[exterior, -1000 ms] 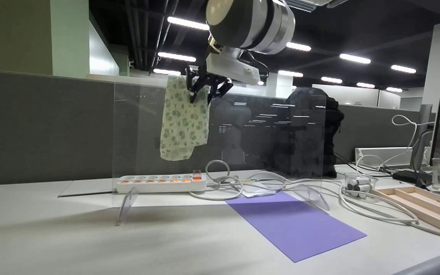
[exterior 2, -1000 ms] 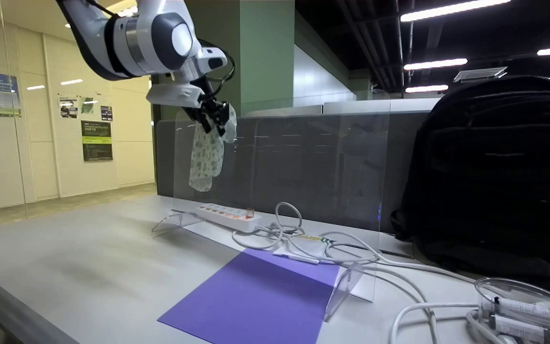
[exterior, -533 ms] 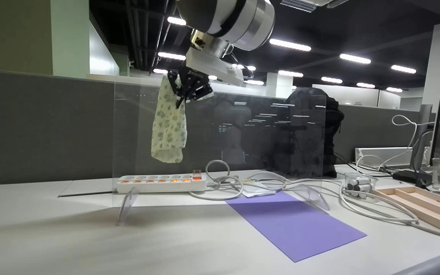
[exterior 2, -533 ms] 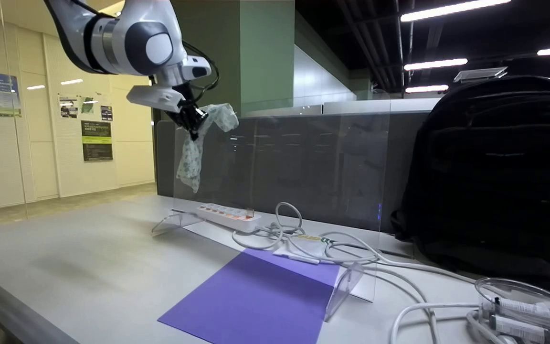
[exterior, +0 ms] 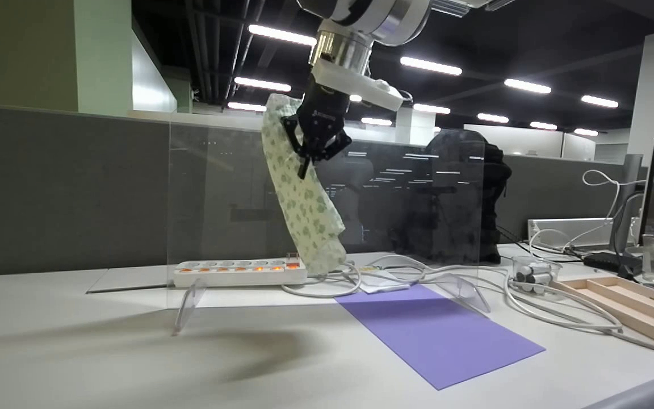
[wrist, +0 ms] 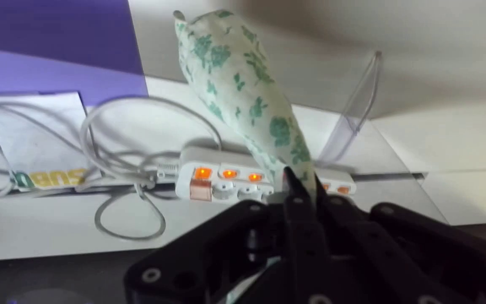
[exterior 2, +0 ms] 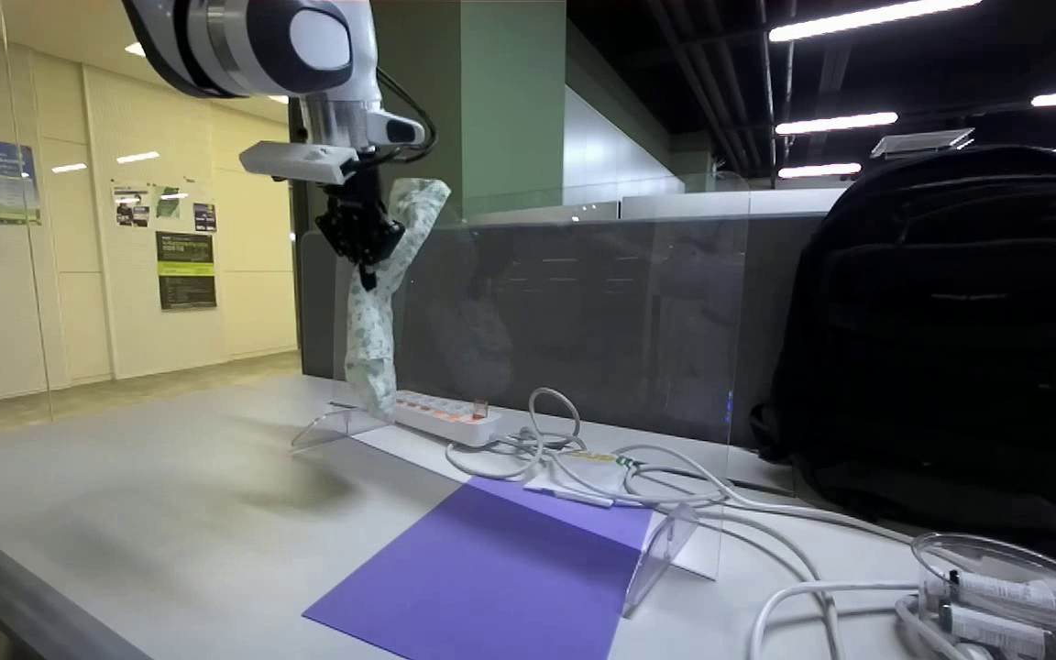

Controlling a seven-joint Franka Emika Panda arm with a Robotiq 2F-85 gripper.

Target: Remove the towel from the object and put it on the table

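The towel (exterior: pixel 304 210), cream-white with green print, hangs from my gripper (exterior: pixel 304 167) in both exterior views. My gripper also shows in an exterior view (exterior 2: pixel 368 277), pointing down, jaws closed on the towel's middle. The towel's upper part (exterior 2: pixel 420 203) sticks up beside the gripper. Its lower end hangs in the air above the table (exterior: pixel 105 358). The clear panel (exterior: pixel 219 182) stands upright on the table, close to the towel; I cannot tell whether they touch. In the wrist view the towel (wrist: pixel 243 88) runs out from between the nearly closed fingers (wrist: pixel 295 185).
A white power strip (exterior: pixel 240 275) with lit switches and looped cables (exterior 2: pixel 537 431) lie behind the panel. A purple sheet (exterior: pixel 440 335) reaches under it. A panel foot (wrist: pixel 357 109) juts onto the table. A black backpack (exterior 2: pixel 950 348) and grey partition (exterior: pixel 66 187) stand behind.
My gripper first moves left in an exterior view, then back right and lower, turning to point more downward. The towel moves with it; its lower end has swung and hangs lower.
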